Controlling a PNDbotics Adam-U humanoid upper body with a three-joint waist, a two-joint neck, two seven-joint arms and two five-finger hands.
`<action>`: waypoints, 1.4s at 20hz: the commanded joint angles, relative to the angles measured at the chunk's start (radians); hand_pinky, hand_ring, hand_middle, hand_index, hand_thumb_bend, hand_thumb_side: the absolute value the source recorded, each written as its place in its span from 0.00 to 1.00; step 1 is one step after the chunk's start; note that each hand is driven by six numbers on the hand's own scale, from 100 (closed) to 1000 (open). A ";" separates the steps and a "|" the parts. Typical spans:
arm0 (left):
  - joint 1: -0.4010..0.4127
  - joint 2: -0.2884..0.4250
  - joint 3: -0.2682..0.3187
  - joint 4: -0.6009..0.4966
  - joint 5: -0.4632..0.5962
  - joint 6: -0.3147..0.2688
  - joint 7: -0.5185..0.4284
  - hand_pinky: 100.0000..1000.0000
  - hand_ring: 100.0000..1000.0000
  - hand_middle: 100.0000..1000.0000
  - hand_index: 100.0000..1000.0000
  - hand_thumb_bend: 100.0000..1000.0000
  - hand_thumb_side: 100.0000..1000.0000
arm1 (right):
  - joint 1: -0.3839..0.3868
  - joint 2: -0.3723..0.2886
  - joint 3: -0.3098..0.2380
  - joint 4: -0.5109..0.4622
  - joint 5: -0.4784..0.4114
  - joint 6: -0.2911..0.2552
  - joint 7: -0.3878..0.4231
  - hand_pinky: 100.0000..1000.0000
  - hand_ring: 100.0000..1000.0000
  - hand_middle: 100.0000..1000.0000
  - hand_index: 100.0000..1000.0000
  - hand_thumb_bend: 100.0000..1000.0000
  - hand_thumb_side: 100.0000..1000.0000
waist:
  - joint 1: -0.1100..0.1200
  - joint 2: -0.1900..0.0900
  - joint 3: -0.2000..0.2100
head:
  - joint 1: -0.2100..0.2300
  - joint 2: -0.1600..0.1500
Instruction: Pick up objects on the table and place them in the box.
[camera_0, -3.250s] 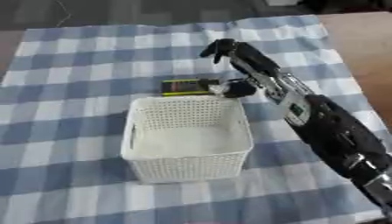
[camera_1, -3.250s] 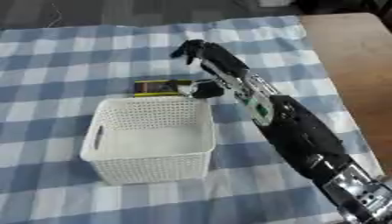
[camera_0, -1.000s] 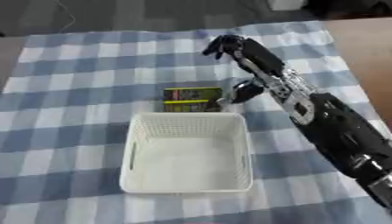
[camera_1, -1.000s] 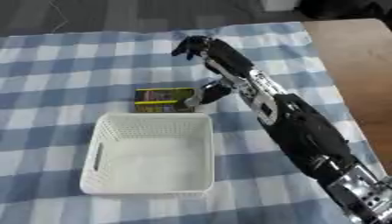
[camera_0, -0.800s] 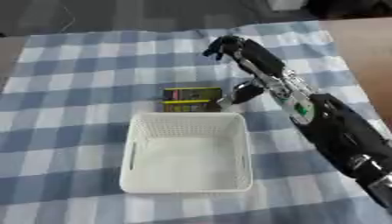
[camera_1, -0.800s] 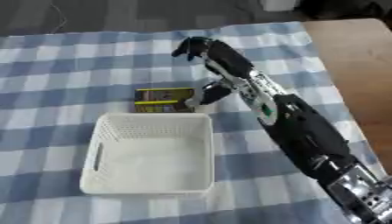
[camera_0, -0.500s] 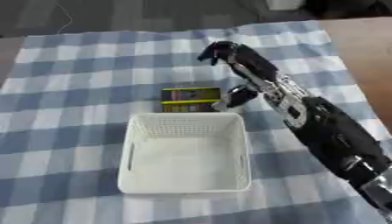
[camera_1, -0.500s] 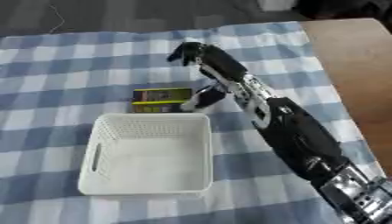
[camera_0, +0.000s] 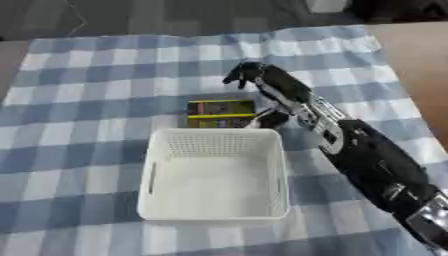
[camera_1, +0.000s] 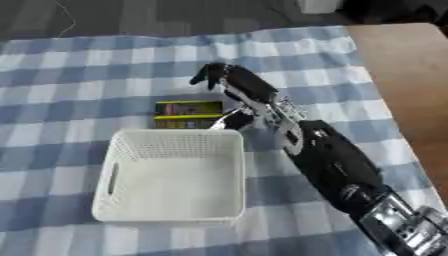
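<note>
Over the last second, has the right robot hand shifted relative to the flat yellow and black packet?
Yes. The right robot hand has drifted left, its fingers now closer above the flat yellow and black packet, which lies behind the white plastic basket.

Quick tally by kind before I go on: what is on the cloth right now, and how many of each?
White perforated basket: 1, nothing visible inside
Yellow and dark flat pack: 1, just behind the basket
Robot right hand: 1, beside the pack
Blue and white checked cloth: 1
Total: 4
</note>
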 joint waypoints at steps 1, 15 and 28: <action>-0.019 0.004 0.000 -0.011 0.005 -0.002 -0.004 0.59 0.60 0.76 0.79 0.75 0.57 | -0.011 -0.004 -0.002 -0.004 0.015 -0.007 0.001 0.00 0.52 0.66 0.76 0.90 0.50 | 0.000 -0.018 0.002 | -0.012 -0.010; -0.020 0.004 -0.001 -0.011 0.006 -0.002 -0.004 0.59 0.60 0.76 0.79 0.75 0.56 | -0.014 -0.001 0.002 0.019 0.060 0.030 0.096 0.00 0.46 0.39 0.64 0.90 0.55 | -0.001 -0.020 0.002 | -0.010 -0.010; -0.025 0.001 -0.001 -0.011 0.008 -0.002 -0.004 0.59 0.60 0.76 0.79 0.75 0.56 | -0.023 0.013 -0.009 0.015 0.075 0.102 0.015 0.00 0.24 0.12 0.39 0.84 0.40 | -0.003 -0.020 0.007 | -0.008 -0.010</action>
